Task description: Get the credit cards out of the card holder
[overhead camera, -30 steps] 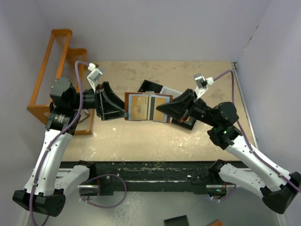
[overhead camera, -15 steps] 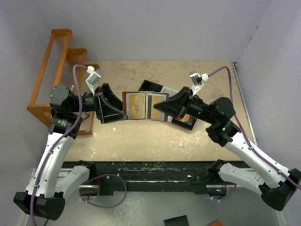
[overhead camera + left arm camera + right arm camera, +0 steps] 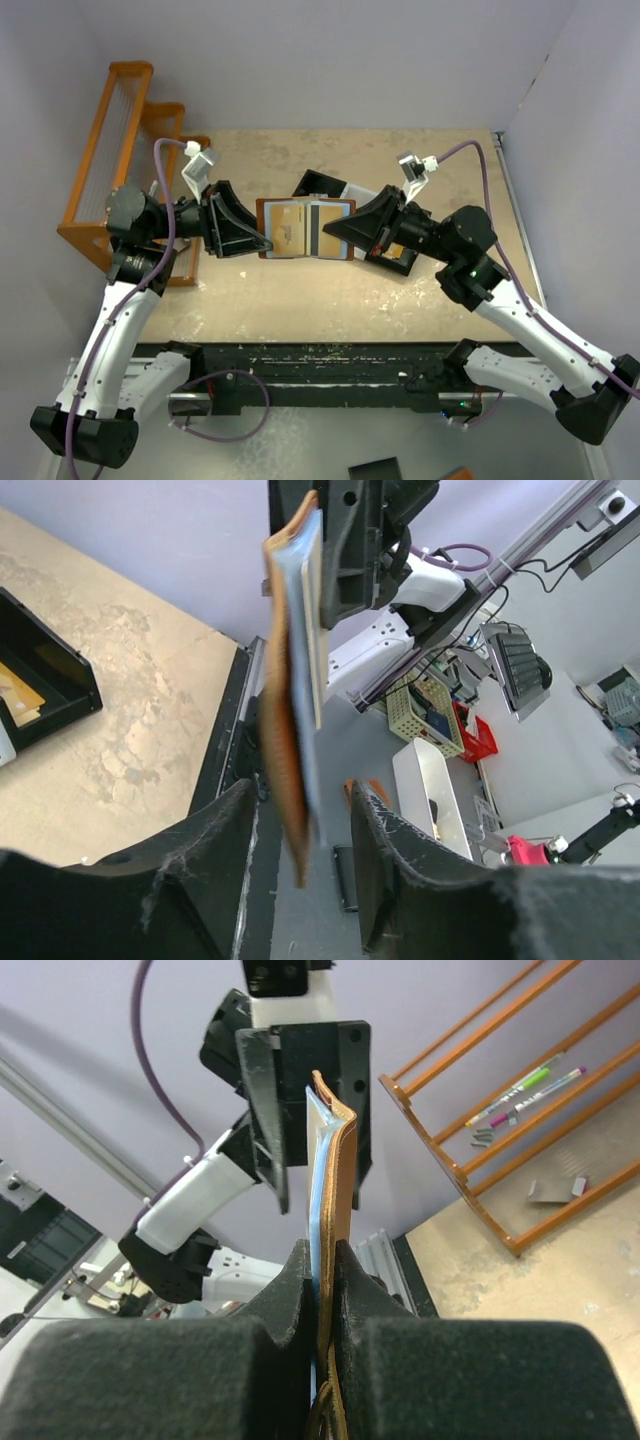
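Above table (image 3: 300, 290), card holder (image 3: 305, 228) hangs open between both arms. Right gripper (image 3: 338, 230) pinches its right edge tight. Left gripper (image 3: 264, 242) stands spread around left edge. Credit cards (image 3: 291, 232) sit inside.

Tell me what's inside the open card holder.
Inside the card holder: a gold-orange card and a dark striped card. Any cards tucked beneath are hidden.

Carried the open card holder (image 3: 300, 228) a little leftward. Swung the right gripper (image 3: 335, 232), clamped on its right edge, leftward along with it. Drew the jaws of the left gripper (image 3: 265, 242) narrower around the left edge, short of a clamp.
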Controlling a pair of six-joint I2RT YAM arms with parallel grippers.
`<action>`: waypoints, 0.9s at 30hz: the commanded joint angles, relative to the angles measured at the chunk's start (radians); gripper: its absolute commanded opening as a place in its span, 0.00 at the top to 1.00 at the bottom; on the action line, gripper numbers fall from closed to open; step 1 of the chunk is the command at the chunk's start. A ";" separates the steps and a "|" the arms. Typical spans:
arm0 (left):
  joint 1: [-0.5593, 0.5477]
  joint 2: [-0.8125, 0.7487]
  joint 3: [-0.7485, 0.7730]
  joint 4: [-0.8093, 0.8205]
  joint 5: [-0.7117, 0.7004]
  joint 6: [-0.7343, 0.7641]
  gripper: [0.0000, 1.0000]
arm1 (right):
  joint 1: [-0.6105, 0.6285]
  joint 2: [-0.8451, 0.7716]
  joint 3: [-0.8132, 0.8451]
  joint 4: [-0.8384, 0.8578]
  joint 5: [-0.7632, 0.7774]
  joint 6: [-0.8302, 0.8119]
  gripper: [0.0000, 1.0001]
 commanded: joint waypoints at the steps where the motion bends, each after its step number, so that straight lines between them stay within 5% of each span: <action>1: -0.001 0.001 -0.031 0.085 -0.009 -0.055 0.57 | 0.009 -0.012 -0.020 0.158 -0.011 0.055 1.00; 13: -0.001 -0.001 -0.065 0.316 0.041 -0.247 0.98 | 0.007 -0.001 -0.110 0.169 -0.019 0.105 0.94; 22: -0.001 0.000 -0.070 0.339 0.046 -0.268 1.00 | -0.020 -0.008 -0.072 -0.019 0.069 0.055 0.36; 27: -0.001 0.004 -0.065 0.324 0.035 -0.268 1.00 | -0.127 -0.088 -0.076 -0.121 0.070 0.036 0.29</action>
